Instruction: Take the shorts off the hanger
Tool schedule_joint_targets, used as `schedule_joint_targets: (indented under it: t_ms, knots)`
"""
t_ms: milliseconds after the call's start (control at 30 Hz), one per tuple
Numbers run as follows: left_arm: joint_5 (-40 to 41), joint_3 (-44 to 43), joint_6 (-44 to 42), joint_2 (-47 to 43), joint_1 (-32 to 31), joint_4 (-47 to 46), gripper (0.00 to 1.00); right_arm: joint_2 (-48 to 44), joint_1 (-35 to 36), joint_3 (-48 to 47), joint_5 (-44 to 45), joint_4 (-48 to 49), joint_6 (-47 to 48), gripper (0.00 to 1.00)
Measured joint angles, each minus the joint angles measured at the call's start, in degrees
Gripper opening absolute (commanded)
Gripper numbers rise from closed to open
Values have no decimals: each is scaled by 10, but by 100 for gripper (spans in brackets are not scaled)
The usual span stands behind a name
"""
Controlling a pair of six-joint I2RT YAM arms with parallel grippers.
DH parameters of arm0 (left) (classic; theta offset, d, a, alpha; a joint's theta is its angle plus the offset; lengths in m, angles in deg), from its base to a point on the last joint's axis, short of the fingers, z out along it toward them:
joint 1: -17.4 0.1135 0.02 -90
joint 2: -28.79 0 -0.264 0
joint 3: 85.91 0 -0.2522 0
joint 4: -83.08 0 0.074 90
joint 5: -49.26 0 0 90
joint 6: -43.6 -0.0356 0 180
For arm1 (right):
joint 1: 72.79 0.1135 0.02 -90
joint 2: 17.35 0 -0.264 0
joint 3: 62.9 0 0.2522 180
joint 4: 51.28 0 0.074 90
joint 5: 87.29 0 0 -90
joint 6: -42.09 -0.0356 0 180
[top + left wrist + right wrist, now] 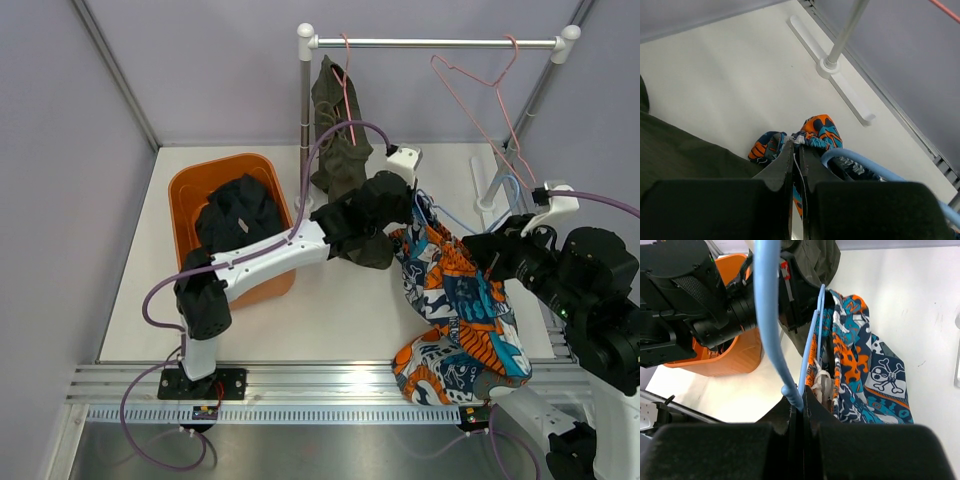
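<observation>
The left gripper (796, 142) stretched far out, fingers pinched nearly together; facing it, the right gripper (801, 407) was clamped tight.

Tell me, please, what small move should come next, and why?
Probably the left gripper should pull the shorts sideways off the hanger while the right gripper holds steady: left is shut on the shorts, right is shut on the hanger, and the shorts are not yet off it.

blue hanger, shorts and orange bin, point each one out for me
blue hanger (765, 315), right wrist view, on the thick curved bar nearest the camera
shorts (455, 300), top external view, on the middle of the patterned fabric
orange bin (268, 288), top external view, on its near outer wall
</observation>
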Motion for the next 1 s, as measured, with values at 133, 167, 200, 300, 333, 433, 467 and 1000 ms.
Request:
schedule_joint_targets:
  t_ms: [133,167,200,300,333,433,467,1000]
  knots:
    - [-16,59,-4,-21,-19,-14,0,-1,0,2,5,1,0,0]
    - [-16,82,-7,-32,-28,-19,0,-1,0,3,7,1,0,0]
    - [-16,107,-9,-46,-37,-20,0,-1,0,5,12,1,-1,0]
    - [-17,190,-23,-108,-75,-19,0,-2,0,14,31,7,-1,0]
    - [-19,216,-30,-135,-91,-16,1,-3,0,20,38,12,-1,0]
    - [-24,264,-58,-215,-151,-8,3,-5,0,39,61,28,-3,0]
    - [-22,273,-71,-241,-177,-7,4,-4,0,47,67,38,-4,0]
    - [71,374,-163,-509,-368,75,6,99,0,72,126,152,-13,0]
